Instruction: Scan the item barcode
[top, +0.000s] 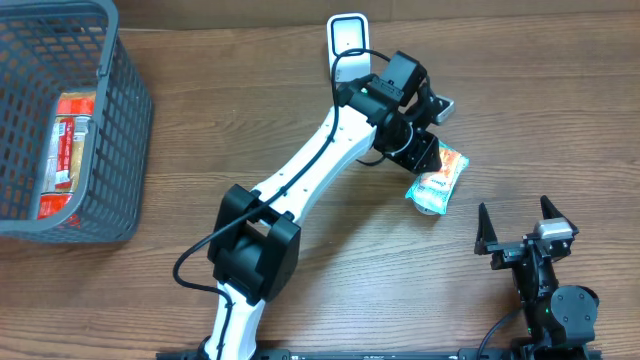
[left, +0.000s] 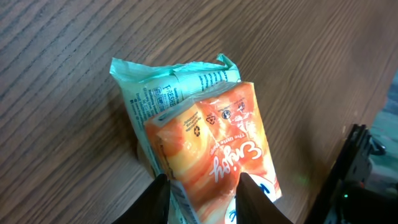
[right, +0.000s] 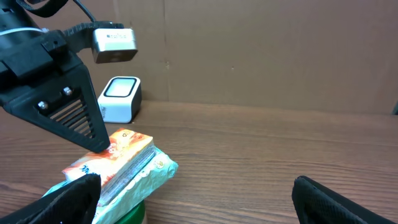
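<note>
Overhead, nearest the robot, the right pincer (top: 514, 206) stands wide and empty, well right of the scanner (top: 347, 35). Closer to the scanner, also on its right, the left pincer (top: 430, 165) reaches for the orange pack (top: 440, 188) well above the counter (top: 220, 120). Step in hand, I judge: reaching to grasp the pack. Next, grip the pack and bring it before the scanner, barcode facing its window.

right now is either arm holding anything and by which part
The left gripper holds nothing yet; its part-open fingers are over the orange packet. The right gripper is open and holds nothing.
</note>
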